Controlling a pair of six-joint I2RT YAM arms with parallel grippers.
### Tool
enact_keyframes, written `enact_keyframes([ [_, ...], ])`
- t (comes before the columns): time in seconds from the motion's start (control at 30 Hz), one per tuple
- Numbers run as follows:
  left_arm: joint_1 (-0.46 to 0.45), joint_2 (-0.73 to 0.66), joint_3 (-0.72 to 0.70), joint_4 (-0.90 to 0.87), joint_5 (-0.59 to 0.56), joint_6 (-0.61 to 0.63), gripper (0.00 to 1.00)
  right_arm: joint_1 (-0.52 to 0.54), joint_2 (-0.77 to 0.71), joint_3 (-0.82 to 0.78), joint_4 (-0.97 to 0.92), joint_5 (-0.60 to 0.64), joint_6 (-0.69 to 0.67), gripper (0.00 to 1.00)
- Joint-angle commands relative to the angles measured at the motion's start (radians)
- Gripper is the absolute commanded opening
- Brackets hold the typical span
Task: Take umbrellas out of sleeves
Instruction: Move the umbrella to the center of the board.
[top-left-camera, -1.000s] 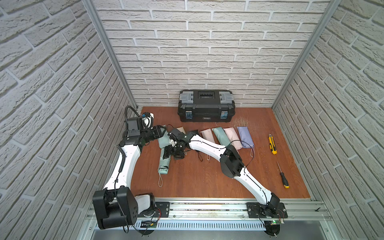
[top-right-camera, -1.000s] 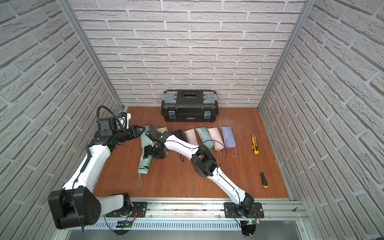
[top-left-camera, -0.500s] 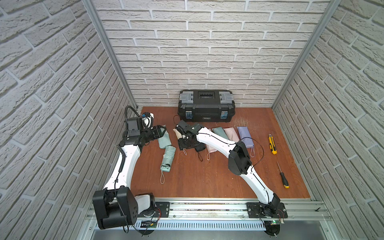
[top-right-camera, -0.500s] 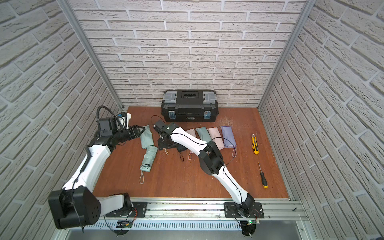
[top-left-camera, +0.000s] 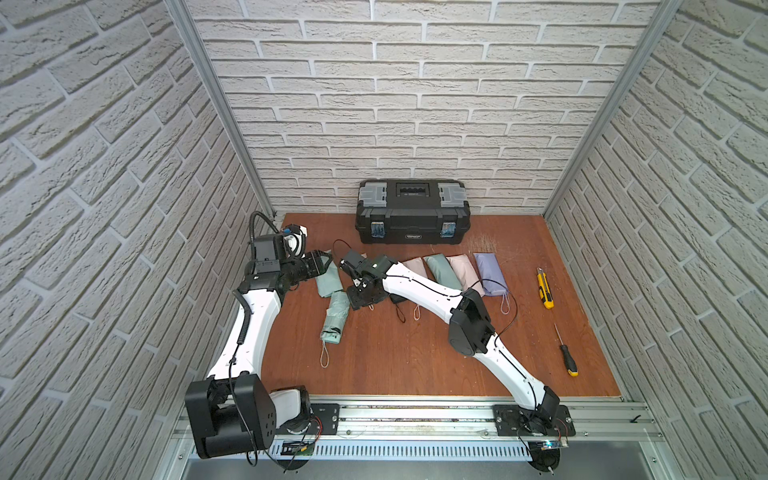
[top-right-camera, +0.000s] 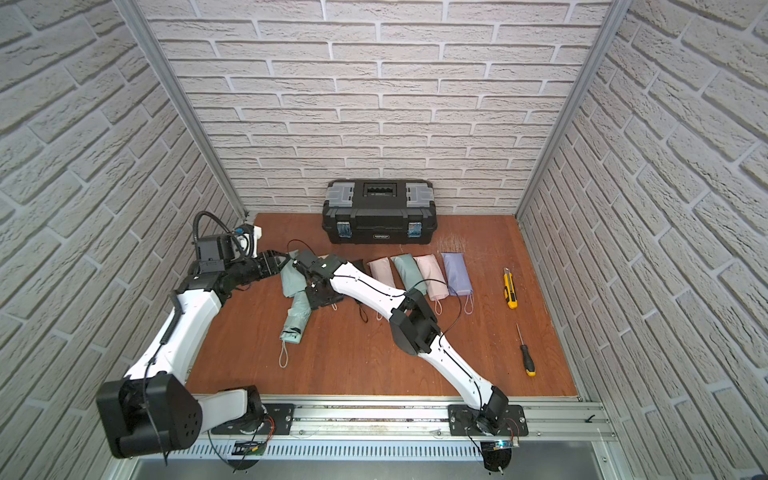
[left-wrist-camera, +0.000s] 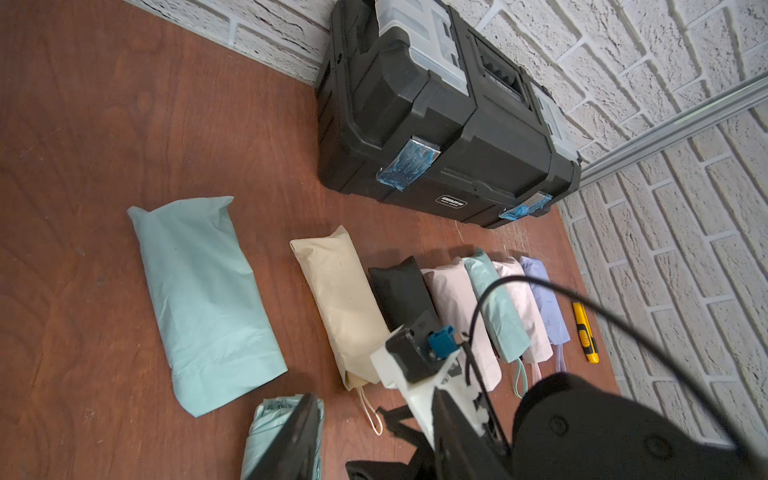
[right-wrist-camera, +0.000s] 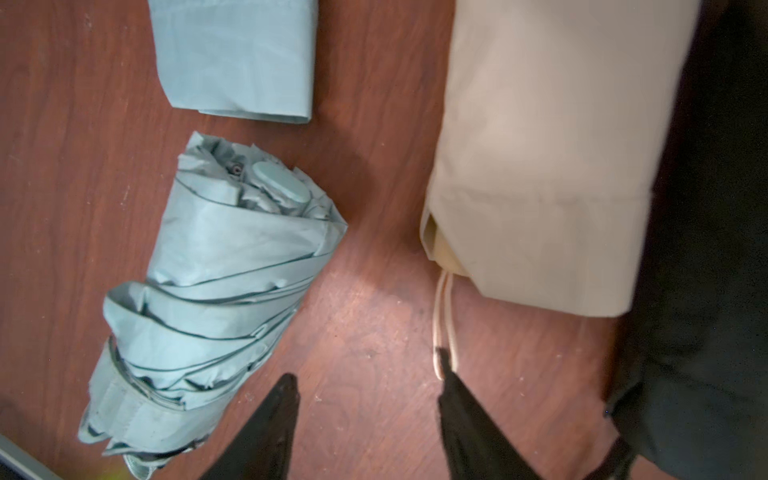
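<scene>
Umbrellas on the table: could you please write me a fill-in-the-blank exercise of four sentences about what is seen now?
1. The only umbrella lying outside a sleeve is ____ in colour.
2. The toolbox stands against the ____ wall.
3. The end sleeve beside the yellow utility knife is ____.
4. In the right wrist view, the cord loop by the right gripper comes out of the ____ sleeve.
Missing words: mint; back; lavender; cream.

One bare umbrella (top-left-camera: 336, 316), one empty sleeve (top-left-camera: 327, 280), six filled sleeves (left-wrist-camera: 340, 299), one toolbox (top-left-camera: 411, 216), one knife (top-left-camera: 544, 289), one screwdriver (top-left-camera: 565, 353)
</scene>
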Motion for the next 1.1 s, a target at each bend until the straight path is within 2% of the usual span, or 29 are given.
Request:
enact_keyframes([
  [0.0, 0.007, 0.001, 0.000, 0.029, 0.012, -0.003, 0.47, 0.010, 0.034, 0.043, 0.009, 0.005, 0.014, 0.47],
  [0.03, 0.007, -0.001, 0.000, 0.029, 0.013, -0.004, 0.47, 0.011, 0.039, 0.045, 0.013, 0.004, 0.016, 0.47],
  [0.17, 0.008, 0.001, 0.001, 0.029, 0.014, -0.004, 0.47, 0.023, 0.048, 0.045, 0.025, 0.002, 0.020, 0.34],
  [0.33, 0.008, 0.001, 0.000, 0.031, 0.016, -0.006, 0.47, 0.041, 0.063, 0.051, 0.052, -0.018, 0.024, 0.36],
  [0.4, 0.010, 0.002, 0.000, 0.030, 0.017, -0.007, 0.47, 0.045, 0.072, 0.059, 0.062, -0.034, 0.025, 0.38],
  [0.5, 0.010, 0.004, 0.000, 0.031, 0.017, -0.007, 0.47, 0.048, 0.087, 0.074, 0.082, -0.080, 0.024, 0.54],
  [0.63, 0.011, 0.006, 0.001, 0.032, 0.018, -0.009, 0.47, 0.047, 0.103, 0.080, 0.109, -0.153, 0.031, 0.67],
  [0.9, 0.015, 0.007, 0.001, 0.035, 0.022, -0.012, 0.47, 0.047, 0.124, 0.084, 0.176, -0.288, 0.069, 0.70],
  [1.07, 0.017, 0.004, -0.001, 0.035, 0.022, -0.012, 0.47, 0.045, 0.094, 0.083, 0.153, -0.228, 0.057, 0.69],
])
